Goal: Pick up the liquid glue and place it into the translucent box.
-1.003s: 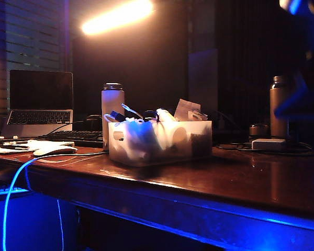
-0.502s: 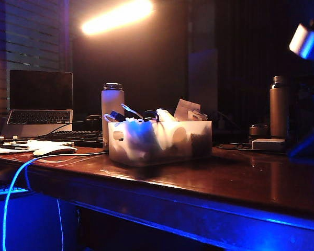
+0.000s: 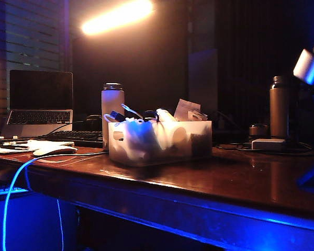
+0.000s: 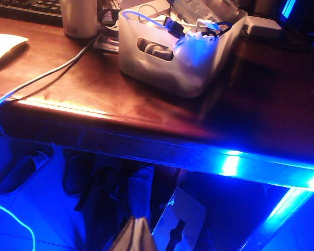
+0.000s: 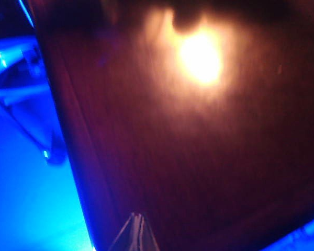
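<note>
We see a shiny brown bench (image 3: 240, 180). On its far left sits an open laptop (image 3: 39, 104) with a dark keyboard (image 3: 76, 137) near it. A tall white flask (image 3: 112, 112) stands in the middle. A dark flask (image 3: 278, 107) stands far right, beside a small white block (image 3: 268, 144).

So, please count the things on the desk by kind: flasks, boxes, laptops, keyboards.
Flasks: 2, white flask and dark flask
Boxes: 1, translucent box
Laptops: 1, laptop
Keyboards: 1, keyboard
Total: 5
</note>
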Controlling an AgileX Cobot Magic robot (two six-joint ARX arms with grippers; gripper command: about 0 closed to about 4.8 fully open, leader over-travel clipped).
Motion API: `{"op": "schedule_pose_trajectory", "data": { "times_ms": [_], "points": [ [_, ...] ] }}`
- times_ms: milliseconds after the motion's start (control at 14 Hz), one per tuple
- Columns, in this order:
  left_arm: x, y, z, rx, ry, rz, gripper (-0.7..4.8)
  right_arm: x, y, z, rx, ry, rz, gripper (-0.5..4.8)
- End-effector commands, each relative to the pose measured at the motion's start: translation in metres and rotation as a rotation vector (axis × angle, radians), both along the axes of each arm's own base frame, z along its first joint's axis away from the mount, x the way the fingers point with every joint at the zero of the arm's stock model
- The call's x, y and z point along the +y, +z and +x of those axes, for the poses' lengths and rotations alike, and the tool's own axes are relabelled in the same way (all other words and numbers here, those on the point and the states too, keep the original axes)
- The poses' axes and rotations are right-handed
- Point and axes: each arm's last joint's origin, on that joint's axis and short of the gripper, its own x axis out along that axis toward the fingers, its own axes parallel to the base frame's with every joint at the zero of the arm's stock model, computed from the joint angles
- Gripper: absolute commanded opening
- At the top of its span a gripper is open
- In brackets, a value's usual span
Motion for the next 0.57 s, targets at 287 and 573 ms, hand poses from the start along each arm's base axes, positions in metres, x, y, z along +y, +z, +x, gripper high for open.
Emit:
{"op": "schedule_pose_trajectory", "data": {
  "times_ms": [287, 573],
  "points": [
    [0.0, -0.004, 0.0, 0.018, -0.002, 0.007, -0.04, 0.002, 0.005, 0.002, -0.039, 0.003, 0.046, -0.01],
    [0.0, -0.004, 0.0, 0.018, -0.002, 0.007, -0.04, 0.0, 0.016, 0.002, -0.123, -0.016, 0.103, -0.01]
  ]
}}
